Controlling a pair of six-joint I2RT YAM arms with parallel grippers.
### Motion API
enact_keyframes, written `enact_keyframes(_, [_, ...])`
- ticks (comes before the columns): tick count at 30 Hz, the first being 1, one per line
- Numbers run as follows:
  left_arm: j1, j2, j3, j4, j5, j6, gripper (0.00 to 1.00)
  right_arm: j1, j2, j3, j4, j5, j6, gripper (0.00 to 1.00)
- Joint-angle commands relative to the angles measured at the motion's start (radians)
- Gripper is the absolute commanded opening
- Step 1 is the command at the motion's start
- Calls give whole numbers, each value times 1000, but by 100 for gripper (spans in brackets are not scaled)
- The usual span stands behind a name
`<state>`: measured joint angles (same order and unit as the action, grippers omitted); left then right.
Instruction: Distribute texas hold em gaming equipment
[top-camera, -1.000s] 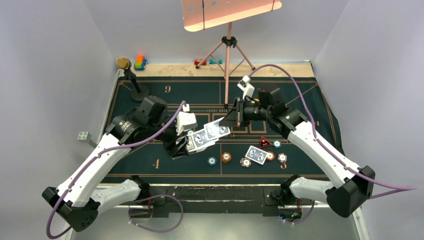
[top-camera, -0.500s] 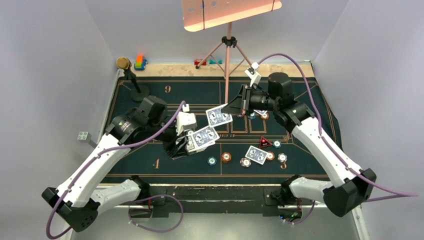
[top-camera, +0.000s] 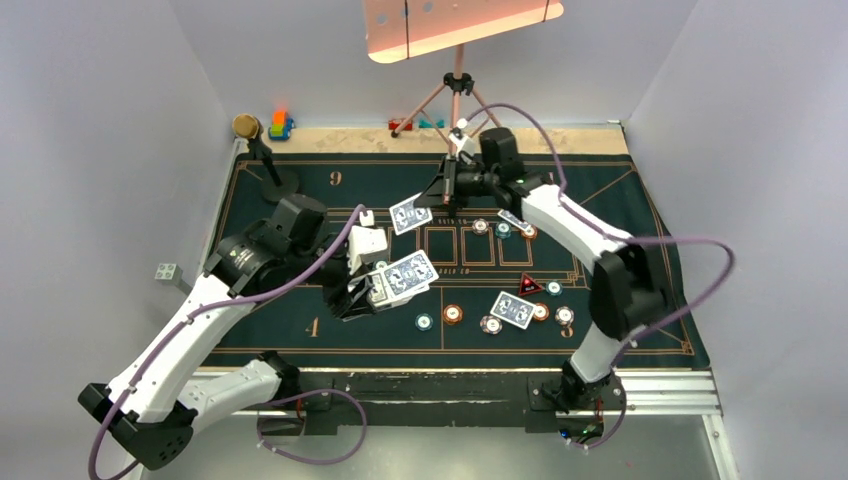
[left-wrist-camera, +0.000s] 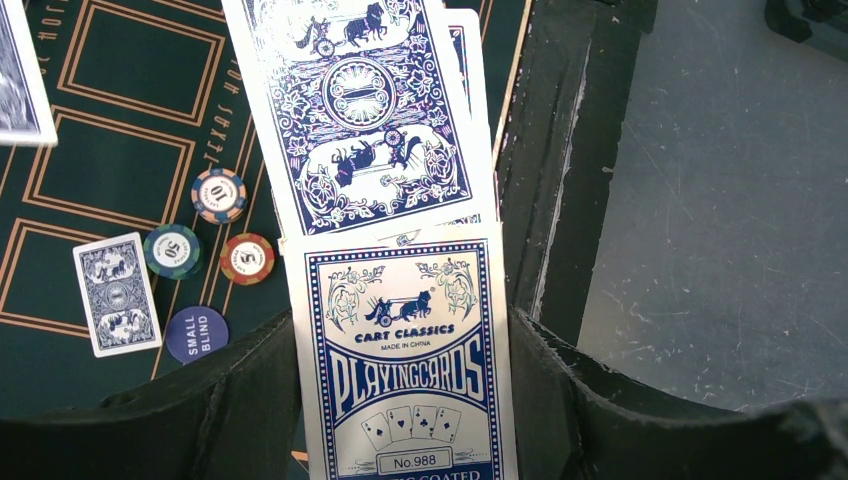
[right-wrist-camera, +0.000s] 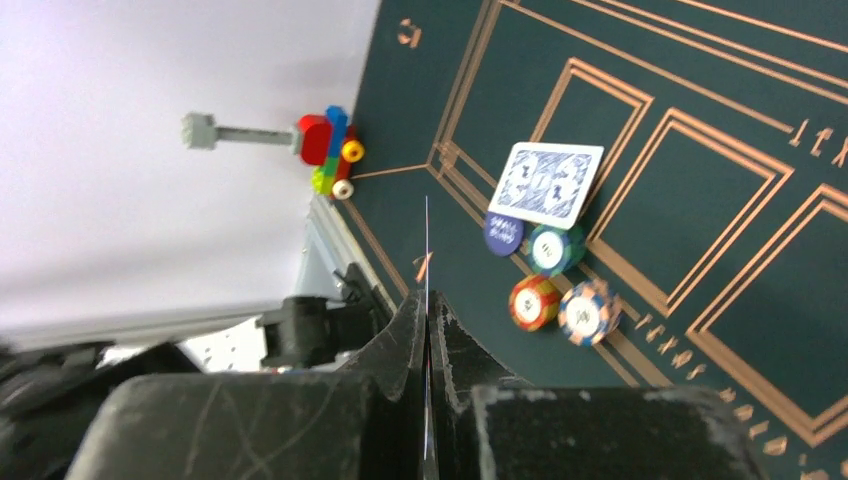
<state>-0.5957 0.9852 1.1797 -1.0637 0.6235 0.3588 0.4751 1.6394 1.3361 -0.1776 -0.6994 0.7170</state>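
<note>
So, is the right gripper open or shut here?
Shut: the right gripper pinches a single playing card, which shows edge-on between its closed jaws in the wrist view.

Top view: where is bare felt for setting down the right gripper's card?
Bare: far-left felt between the gold-topped stand and the held card; outlined boxes between the far chips and near chips. Crowded: around the near chips and lying card.

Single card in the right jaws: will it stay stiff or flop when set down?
Probably light and bendy: the card is a hairline edge-on in the right gripper. Pinched at one end only, it may droop or flutter. Flat on the mat, it would likely be hard to regrip.
</note>
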Motion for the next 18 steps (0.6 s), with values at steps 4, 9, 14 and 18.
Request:
enact_keyframes(4, [3,-23,17,7,42,5,0,84,324,118,218,-7,78,0])
enact_keyframes(9, [4,-25,18,5,40,6,0,129,507,205,285,21,155,0])
enact_keyframes(14, [3,-29,18,-1,34,9,0,141,596,231,364,38,229,0])
enact_keyframes(18, [4,-32,16,-4,27,14,0,149,622,253,333,73,213,0])
